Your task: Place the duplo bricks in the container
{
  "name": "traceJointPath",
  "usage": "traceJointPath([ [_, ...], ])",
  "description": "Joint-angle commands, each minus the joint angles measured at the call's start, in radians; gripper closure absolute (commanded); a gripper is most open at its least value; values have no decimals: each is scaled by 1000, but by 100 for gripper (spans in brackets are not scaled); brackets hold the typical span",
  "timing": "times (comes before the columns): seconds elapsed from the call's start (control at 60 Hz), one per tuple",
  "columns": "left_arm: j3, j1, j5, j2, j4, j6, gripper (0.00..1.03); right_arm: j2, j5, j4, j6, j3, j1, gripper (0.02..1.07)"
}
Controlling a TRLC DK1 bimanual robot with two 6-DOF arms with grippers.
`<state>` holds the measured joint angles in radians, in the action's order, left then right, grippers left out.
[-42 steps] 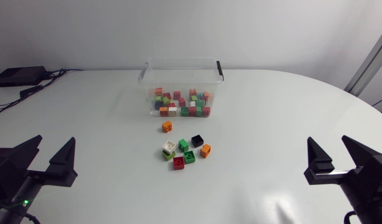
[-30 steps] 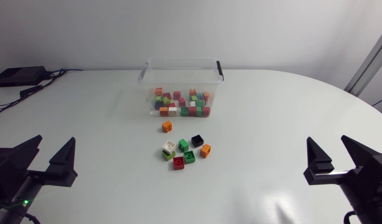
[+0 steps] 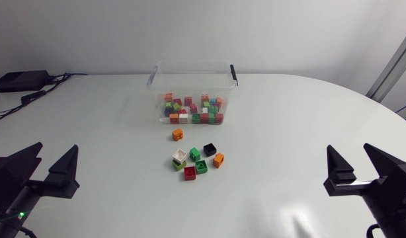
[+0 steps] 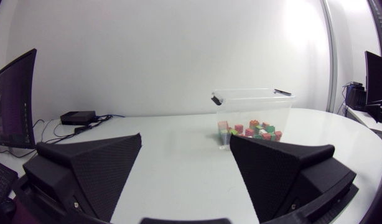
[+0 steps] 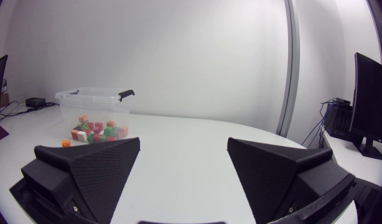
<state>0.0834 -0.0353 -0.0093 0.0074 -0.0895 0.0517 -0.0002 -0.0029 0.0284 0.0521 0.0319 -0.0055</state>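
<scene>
A clear plastic container [image 3: 190, 64] with a black handle clip stands at the far middle of the table, with several coloured duplo bricks inside. In front of it lies a lone orange brick [image 3: 178, 135]. Nearer still is a cluster of loose bricks: white-and-lime [image 3: 179, 157], green [image 3: 195, 153], black [image 3: 209, 149], orange [image 3: 218, 160] and red [image 3: 190, 173]. My left gripper [image 3: 56, 151] is open at the near left, far from the bricks. My right gripper [image 3: 348, 149] is open at the near right. Each wrist view shows empty jaws [image 4: 186, 140] [image 5: 183, 143] with the container [image 4: 253, 99] [image 5: 85, 94] well ahead.
A black box with cables [image 3: 21, 80] lies at the table's far left corner. The white tabletop [image 3: 289, 125] curves away at the right. Bare surface lies between both grippers and the bricks.
My left gripper has barely moved. The bricks, the container and my right gripper have not moved.
</scene>
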Motion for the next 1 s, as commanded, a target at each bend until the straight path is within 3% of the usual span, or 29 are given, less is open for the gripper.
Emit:
traceJointPath([
  [0.0,85,-26,-1,57,-7,-23,5,3,0,7,-8,63,18,6],
  [0.25,262,-135,-1,408,-9,-30,6,221,-3,-39,-8,169,36,6],
  [0.45,424,-258,-52,738,-87,-32,9,393,-3,-53,-8,247,55,7],
  [0.55,543,-291,-66,941,-193,-30,9,460,1,-48,-8,270,88,7],
  [0.683,681,-321,-54,1158,-314,17,6,554,11,7,-6,326,131,7],
  [0.8,782,-362,-49,1326,-369,27,6,664,9,113,40,410,148,7],
  [0.983,895,-403,14,1514,-412,23,6,792,3,176,83,476,173,7],
])
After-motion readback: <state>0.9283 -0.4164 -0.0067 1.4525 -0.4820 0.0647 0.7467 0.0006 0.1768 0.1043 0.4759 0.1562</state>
